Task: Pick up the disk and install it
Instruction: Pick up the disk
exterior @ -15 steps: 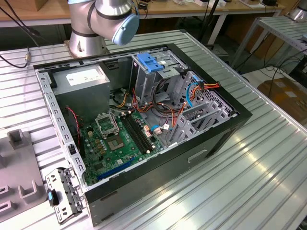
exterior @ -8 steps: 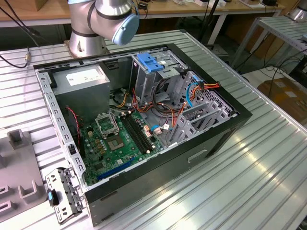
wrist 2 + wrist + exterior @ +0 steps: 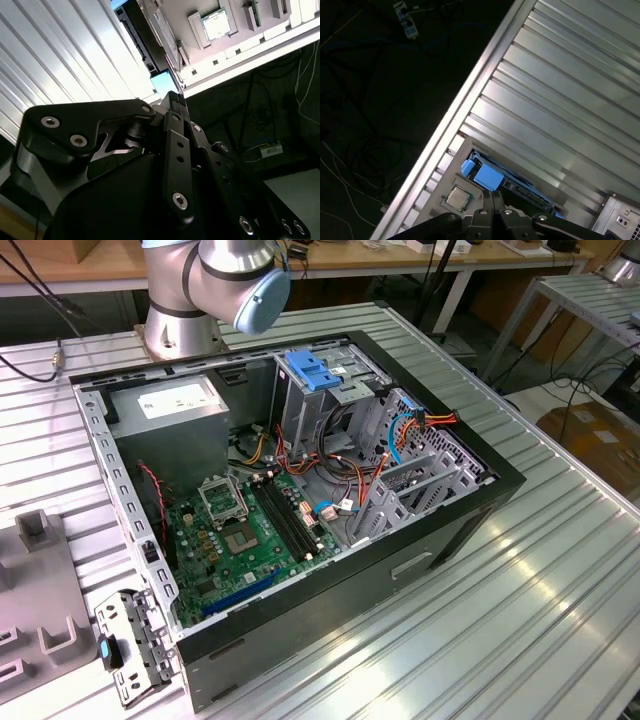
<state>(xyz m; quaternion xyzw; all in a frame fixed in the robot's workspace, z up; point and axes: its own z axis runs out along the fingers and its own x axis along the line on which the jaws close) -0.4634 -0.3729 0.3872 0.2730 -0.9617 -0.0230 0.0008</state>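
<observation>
End effector [image 3: 493, 194] [image 3: 172, 96] in both wrist views: fingers look pinched together, narrow, nothing between them; tips sit right above the disk [image 3: 487, 176] [image 3: 162, 82], contact can't be judged.

Disk: blue side rail and a dark edge visible; it sits on a light grey tray [image 3: 451, 170] at the edge of the ridged aluminium desk [image 3: 560, 100], not gripped, outside the PC case; a square processor chip [image 3: 457, 197] [image 3: 217, 24] lies on the same tray just beside it.

Past the desk edge in the first wrist view: dark floor [image 3: 380, 110] with loose cables and a power strip [image 3: 405, 22].

Exterior view: arm [image 3: 230, 280] based at the far side of the desk [image 3: 520, 620]; open PC case [image 3: 500, 480] lying on its side mid-desk; inside it a green motherboard [image 3: 250, 530], a grey power supply box [image 3: 170, 405] with white sticker, a blue plastic bracket [image 3: 310, 370] on the drive cage, red/orange wiring; grey fixture block [image 3: 40, 580] at the exterior view's left; a small metal panel [image 3: 130, 640] with a blue latch near the case corner.
</observation>
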